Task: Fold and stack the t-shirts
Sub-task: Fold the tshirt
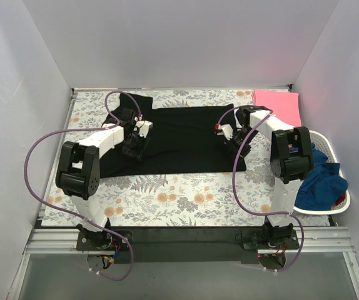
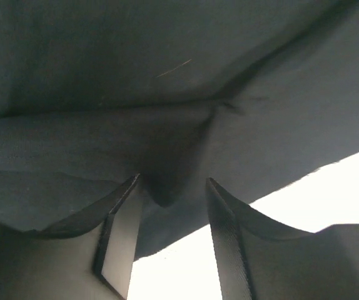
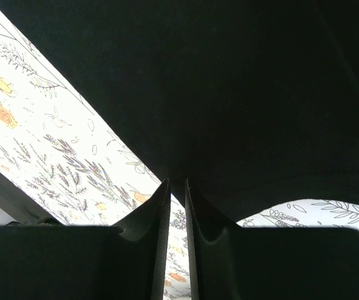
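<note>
The right tool pinches the black t-shirt; the left is still closing on it.

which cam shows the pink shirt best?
Top external. The folded pink shirt lies at the table's far right corner, fully in view. Neither wrist view shows it: the left sees only black shirt fabric, the right black fabric over the floral cloth.

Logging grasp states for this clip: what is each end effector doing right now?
Left end effector: partly closed, still closing on a fold of the black t-shirt.
Right end effector: shut on the black t-shirt's edge.
</note>
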`<state>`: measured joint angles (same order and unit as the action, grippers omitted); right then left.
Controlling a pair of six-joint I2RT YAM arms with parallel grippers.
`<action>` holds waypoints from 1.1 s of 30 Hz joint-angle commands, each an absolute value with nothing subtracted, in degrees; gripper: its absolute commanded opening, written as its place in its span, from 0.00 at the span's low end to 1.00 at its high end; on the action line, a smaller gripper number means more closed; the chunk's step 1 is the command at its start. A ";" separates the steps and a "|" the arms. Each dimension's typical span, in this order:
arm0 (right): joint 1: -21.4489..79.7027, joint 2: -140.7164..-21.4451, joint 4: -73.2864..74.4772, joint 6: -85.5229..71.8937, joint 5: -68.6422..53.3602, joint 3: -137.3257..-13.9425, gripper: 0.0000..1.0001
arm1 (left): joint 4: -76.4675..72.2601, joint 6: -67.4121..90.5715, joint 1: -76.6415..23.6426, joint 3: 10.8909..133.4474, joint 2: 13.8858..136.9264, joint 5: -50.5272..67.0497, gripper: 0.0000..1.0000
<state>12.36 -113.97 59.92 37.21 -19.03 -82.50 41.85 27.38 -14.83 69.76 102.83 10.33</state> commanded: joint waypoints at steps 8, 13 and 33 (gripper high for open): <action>12.13 -113.82 59.41 37.27 -18.90 -81.74 0.19 | 42.72 22.50 -15.82 76.46 105.64 2.02 0.00; 12.13 -113.29 59.33 37.70 -18.55 -80.86 0.19 | 42.89 20.13 -16.96 83.48 108.54 0.70 0.00; 12.22 -112.85 59.15 37.88 -19.51 -81.29 0.13 | 37.77 21.42 -15.13 81.22 99.86 6.37 0.38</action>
